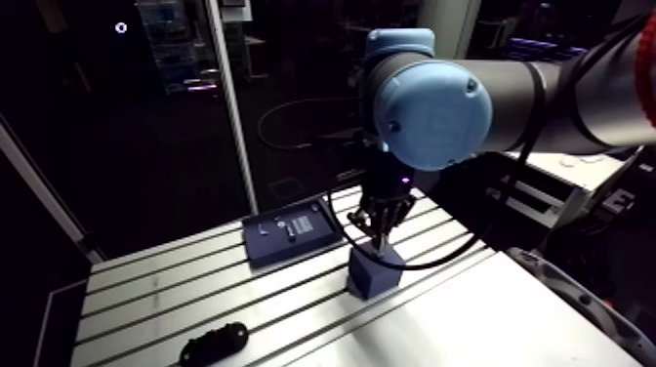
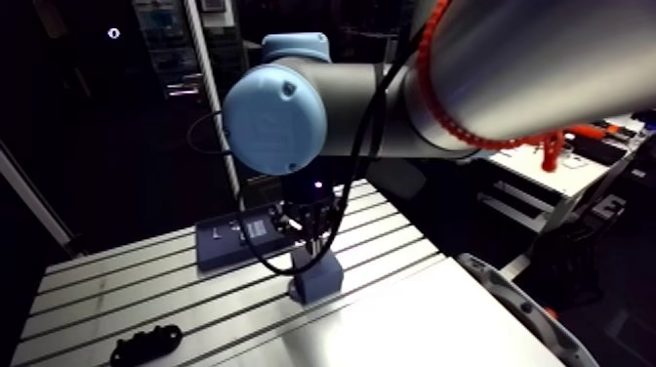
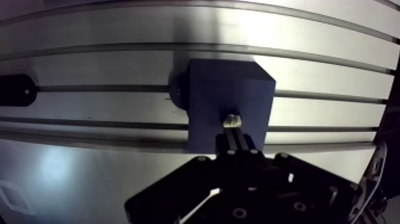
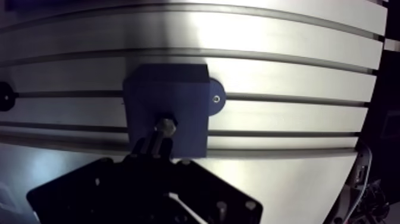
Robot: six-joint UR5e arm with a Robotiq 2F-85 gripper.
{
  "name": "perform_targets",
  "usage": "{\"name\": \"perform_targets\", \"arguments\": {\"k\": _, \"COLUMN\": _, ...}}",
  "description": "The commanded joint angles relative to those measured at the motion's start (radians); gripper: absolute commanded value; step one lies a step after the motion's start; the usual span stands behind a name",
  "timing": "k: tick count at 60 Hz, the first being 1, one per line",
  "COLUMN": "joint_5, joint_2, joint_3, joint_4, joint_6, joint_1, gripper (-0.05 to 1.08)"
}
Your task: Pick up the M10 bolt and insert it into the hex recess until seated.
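Metallic M10 bolt point(image 3: 231, 121) sits clamped between the fingers point(image 3: 241, 142), over blue block point(image 3: 229, 89).

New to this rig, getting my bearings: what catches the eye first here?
A dark blue square block on the slotted aluminium table stands out, directly under the black two-finger gripper. A small silvery metal bolt is pinched at its fingertips over the block's top face. In the arm view, a flat dark blue plate lies beyond the block.

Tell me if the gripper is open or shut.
Shut on the bolt: in the wrist view the gripper pinches its pale end over the blue block.
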Motion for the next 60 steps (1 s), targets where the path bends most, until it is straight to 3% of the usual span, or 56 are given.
{"name": "perform_targets", "arguments": {"k": 1, "joint_5": -0.001, "joint_2": 0.003, "joint_3": -0.002, "joint_4": 0.003, "joint_6": 0.002, "joint_1": 0.0, "gripper": 1.08}}
{"name": "perform_targets", "arguments": {"k": 60, "joint_5": -0.007, "joint_2": 0.034, "joint_3": 0.004, "joint_4": -0.003, "joint_6": 0.001, "joint_1": 0.001, "gripper": 1.08}}
